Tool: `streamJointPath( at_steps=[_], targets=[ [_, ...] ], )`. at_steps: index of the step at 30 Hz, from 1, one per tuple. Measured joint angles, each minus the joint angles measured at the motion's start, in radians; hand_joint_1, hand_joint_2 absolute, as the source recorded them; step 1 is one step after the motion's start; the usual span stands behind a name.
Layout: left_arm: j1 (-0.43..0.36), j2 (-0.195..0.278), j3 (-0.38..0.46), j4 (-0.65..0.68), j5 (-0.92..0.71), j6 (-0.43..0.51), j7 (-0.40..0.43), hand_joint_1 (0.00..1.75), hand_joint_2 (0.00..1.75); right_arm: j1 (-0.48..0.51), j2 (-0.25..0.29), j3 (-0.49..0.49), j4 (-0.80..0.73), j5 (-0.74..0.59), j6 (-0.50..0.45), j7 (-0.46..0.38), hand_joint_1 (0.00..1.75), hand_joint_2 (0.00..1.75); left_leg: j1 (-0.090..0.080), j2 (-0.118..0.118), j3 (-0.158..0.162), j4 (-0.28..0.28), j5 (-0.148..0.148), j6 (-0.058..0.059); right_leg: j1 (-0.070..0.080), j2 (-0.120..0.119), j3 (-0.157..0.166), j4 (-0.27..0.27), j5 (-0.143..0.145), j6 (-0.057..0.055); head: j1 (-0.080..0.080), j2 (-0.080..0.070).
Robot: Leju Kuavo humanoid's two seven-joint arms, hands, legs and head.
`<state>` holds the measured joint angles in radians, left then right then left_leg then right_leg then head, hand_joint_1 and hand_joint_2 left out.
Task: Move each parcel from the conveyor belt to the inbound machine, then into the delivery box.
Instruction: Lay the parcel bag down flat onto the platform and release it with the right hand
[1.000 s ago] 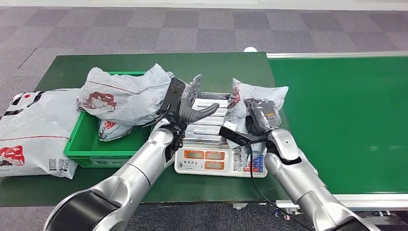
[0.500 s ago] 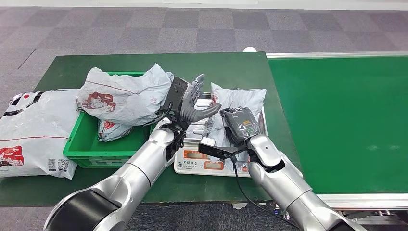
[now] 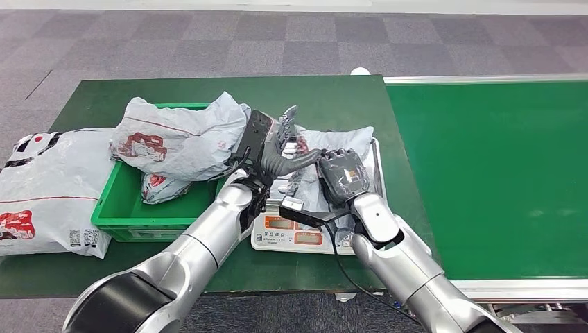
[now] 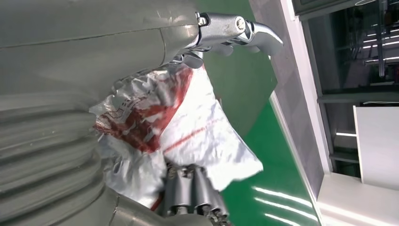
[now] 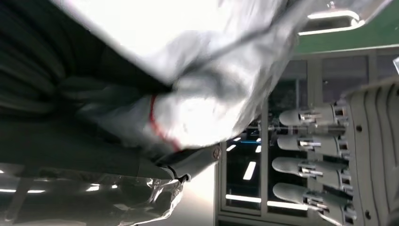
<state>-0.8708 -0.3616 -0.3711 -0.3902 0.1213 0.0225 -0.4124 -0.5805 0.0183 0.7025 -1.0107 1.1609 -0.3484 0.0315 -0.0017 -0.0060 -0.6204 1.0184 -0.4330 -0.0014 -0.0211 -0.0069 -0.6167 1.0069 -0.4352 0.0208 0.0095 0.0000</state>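
Right hand releases parcel — on scale.

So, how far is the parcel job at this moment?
Done: two parcels lie in the green box. In hand: the right hand is releasing a grey parcel on the scale, left hand open beside it. Left: weighing, then boxing it.

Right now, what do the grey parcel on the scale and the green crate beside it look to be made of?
The grey red-printed parcel by the right hand looks like thin plastic film, a glossy poly mailer: it creases sharply and catches shiny highlights in the left wrist view. The green rectangular crate looks like rigid moulded plastic, smooth and even-coloured with a thick straight rim.
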Motion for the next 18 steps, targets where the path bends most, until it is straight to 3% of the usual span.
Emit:
streamJointPath(
  at_steps=[5,11,18],
  targets=[
    [-0.003,0.0,-0.015,0.0,0.012,0.001,-0.001,0.0,1.75,-0.006,0.015,-0.035,0.014,-0.063,-0.002,-0.04,0.0,1.75,0.0,0.0,0.0,0.0,0.0,0.0,0.0,0.0,0.0,0.0,0.0,0.0,0.0,0.0],
    [-0.003,0.002,-0.016,0.001,0.008,0.009,-0.015,0.0,1.75,0.0,-0.004,-0.122,0.016,-0.37,0.008,-0.149,0.0,1.75,0.0,-0.001,0.0,0.0,0.0,0.0,0.0,-0.001,0.0,0.0,0.0,0.0,0.0,0.0],
    [-0.002,0.004,-0.016,0.002,0.005,0.01,-0.018,0.0,1.75,0.002,-0.018,-0.152,0.017,-0.408,0.013,-0.168,0.0,1.75,-0.001,-0.001,0.0,0.0,0.0,0.0,-0.001,-0.001,0.0,0.0,0.0,0.001,0.0,0.0]
  ],
)
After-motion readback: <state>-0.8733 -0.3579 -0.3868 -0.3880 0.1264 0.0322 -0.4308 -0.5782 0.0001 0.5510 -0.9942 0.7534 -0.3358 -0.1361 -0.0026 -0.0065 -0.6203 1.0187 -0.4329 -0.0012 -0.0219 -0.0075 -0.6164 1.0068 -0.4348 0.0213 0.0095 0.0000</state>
